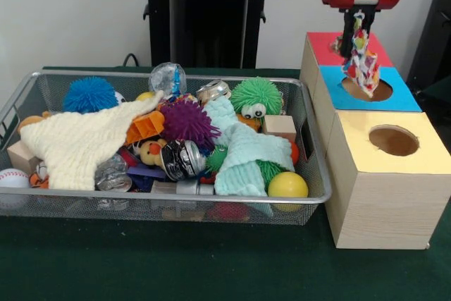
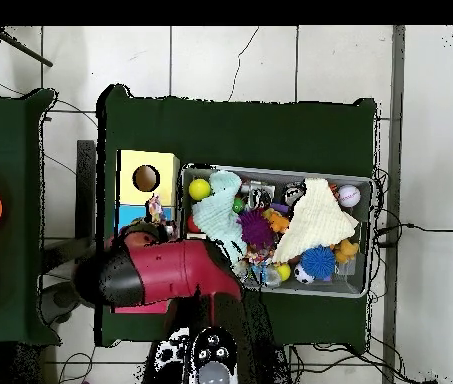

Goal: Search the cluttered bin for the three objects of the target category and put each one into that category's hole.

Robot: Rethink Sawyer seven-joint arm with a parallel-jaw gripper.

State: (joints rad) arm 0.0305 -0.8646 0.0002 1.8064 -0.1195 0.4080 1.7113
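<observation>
My gripper (image 1: pixel 358 25) is shut on a crumpled plastic wrapper (image 1: pixel 362 60) printed red, yellow, blue and white. It holds the wrapper hanging right above the hole (image 1: pixel 367 89) of the blue-topped wooden box. In the overhead view the wrapper (image 2: pixel 155 209) shows just beyond the red arm (image 2: pixel 170 272), over the blue box. The wire mesh bin (image 1: pixel 313 147) stands left of the boxes, full of clutter. No other wrapper wad shows clearly among the clutter.
Three wooden boxes stand in a row: red top (image 1: pixel 326 46) farthest, blue in the middle, yellow top (image 1: pixel 393 141) nearest. The bin holds spiky balls, a cream knit cloth (image 1: pixel 77 142), a mint cloth (image 1: pixel 243 153), crushed cans, a yellow ball (image 1: pixel 287 185) and wood blocks.
</observation>
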